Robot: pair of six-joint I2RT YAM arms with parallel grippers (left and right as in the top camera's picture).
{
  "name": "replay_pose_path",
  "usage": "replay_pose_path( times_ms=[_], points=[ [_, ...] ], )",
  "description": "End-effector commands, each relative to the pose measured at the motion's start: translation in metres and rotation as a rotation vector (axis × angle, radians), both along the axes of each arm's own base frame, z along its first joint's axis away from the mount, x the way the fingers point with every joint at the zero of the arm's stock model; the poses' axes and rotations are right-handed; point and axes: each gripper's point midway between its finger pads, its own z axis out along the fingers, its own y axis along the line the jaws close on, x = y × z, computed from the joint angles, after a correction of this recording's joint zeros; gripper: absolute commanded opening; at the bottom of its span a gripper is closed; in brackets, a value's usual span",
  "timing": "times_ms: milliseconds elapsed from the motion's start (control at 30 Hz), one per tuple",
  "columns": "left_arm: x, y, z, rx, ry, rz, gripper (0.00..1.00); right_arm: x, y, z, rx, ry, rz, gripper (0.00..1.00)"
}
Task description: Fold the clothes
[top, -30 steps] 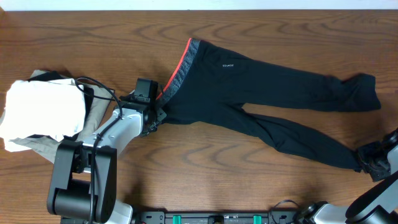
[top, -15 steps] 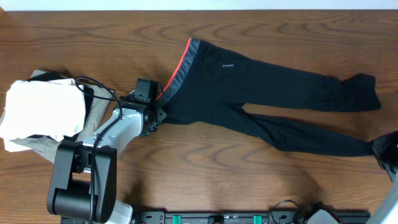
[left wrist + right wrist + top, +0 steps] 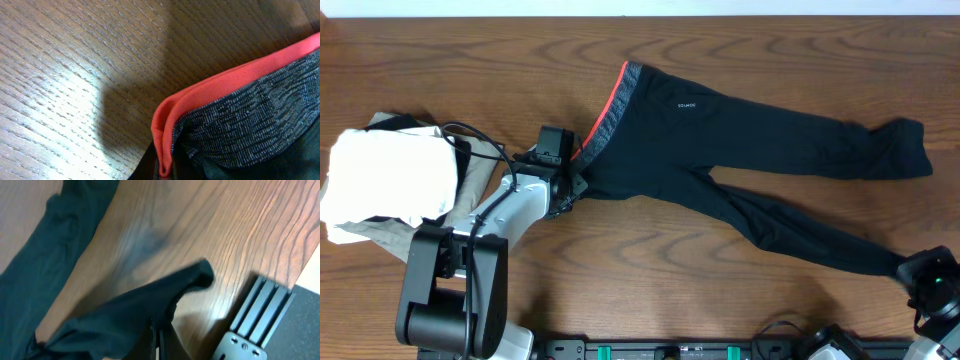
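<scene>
Fingers of the left gripper pinch the coral-trimmed waistband corner of the leggings. Those of the right gripper pinch one leg near its ankle cuff. The leggings lie partly on the table beside the white folded garment, with the legs stretching away from it.

A dark brown wood-grain tabletop fills nearly the whole overhead view; a narrow pale strip runs beyond its far edge; a black rail with green clips lines the near edge; light leaves a pale sheen on the grain.
</scene>
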Motion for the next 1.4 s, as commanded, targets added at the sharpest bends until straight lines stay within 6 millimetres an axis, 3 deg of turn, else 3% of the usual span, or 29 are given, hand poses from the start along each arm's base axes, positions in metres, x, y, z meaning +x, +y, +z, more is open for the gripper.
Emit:
replay_pose_path(
  times_ms=[0,100,167,433,600,700,933,1067,1267,1367],
  points=[
    [-0.021,0.015,-0.02,0.06,0.08,0.007,0.06,0.001,-0.021,0.004,-0.036,-0.004,-0.088,0.01],
    [-0.02,0.014,-0.02,0.06,0.077,0.007,0.06,0.008,-0.048,-0.004,-0.025,0.018,-0.173,0.01],
    [-0.02,0.014,-0.02,0.06,0.077,0.007,0.06,0.015,-0.061,-0.021,0.027,0.066,-0.197,0.01],
    [-0.02,0.014,-0.02,0.06,0.074,0.006,0.06,0.037,-0.094,-0.139,0.323,0.352,-0.209,0.01],
    [-0.02,0.014,-0.02,0.06,0.074,0.006,0.06,0.061,-0.105,-0.184,0.396,0.334,-0.185,0.01],
    [-0.02,0.014,-0.02,0.06,0.075,0.007,0.06,0.088,-0.115,-0.189,0.388,0.218,-0.14,0.01],
    [-0.02,0.014,-0.02,0.059,0.075,0.006,0.06,0.155,-0.142,-0.163,0.352,-0.124,-0.101,0.01],
    [-0.02,0.014,-0.02,0.06,0.076,0.007,0.06,0.163,-0.156,-0.157,0.314,-0.175,-0.149,0.03],
    [-0.02,0.014,-0.02,0.06,0.075,0.007,0.06,0.159,-0.17,-0.157,0.21,-0.132,-0.108,0.24],
    [-0.02,0.014,-0.02,0.059,0.075,0.007,0.06,0.152,-0.167,-0.162,0.21,-0.09,-0.077,0.27]
  ],
)
